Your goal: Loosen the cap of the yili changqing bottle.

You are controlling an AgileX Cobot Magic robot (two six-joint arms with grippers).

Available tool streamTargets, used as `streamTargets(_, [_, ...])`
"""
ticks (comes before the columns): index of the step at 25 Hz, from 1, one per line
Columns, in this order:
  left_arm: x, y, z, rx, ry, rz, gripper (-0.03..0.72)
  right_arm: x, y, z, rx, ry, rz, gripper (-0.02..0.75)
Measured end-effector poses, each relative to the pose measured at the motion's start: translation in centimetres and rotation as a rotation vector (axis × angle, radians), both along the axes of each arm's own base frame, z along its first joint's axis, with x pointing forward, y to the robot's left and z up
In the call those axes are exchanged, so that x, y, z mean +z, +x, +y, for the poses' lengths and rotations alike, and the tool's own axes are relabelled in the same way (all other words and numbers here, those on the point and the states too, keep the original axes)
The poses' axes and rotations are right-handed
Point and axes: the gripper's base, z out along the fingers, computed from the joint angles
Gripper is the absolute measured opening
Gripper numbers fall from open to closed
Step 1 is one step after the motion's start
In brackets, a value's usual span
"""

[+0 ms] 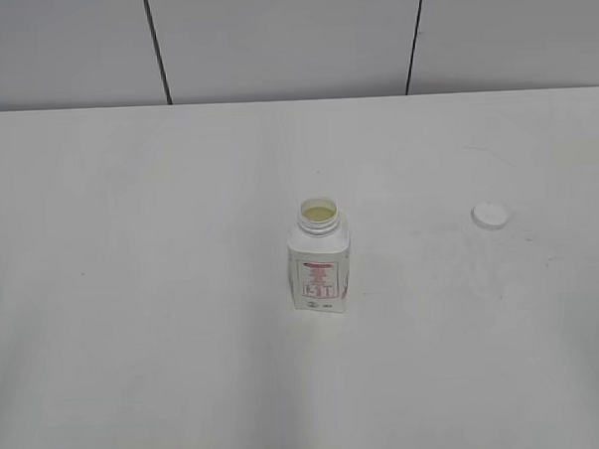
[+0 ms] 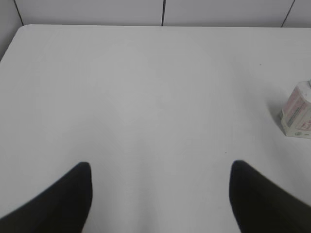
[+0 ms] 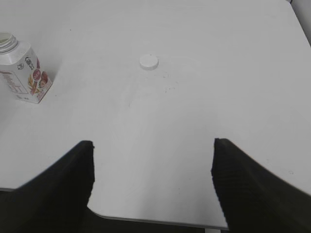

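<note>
The yili changqing bottle stands upright at the table's middle, white with a red-pink label, its neck open with pale liquid inside. It also shows at the right edge of the left wrist view and at the left of the right wrist view. The white cap lies flat on the table to the bottle's right, apart from it, and shows in the right wrist view. My left gripper is open and empty over bare table. My right gripper is open and empty near the table's front edge. Neither arm shows in the exterior view.
The white table bears only the bottle and cap. A grey panelled wall stands behind its far edge. The table's front edge lies just under my right gripper.
</note>
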Motion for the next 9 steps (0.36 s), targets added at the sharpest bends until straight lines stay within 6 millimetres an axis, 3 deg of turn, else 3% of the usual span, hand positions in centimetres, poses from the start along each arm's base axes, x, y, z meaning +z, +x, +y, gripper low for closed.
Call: streamTargets(9, [0.0,0.0,0.0,0.0,0.0,0.0,0.533,0.0,0.0,0.0,0.0,0.001,0.0,0.594])
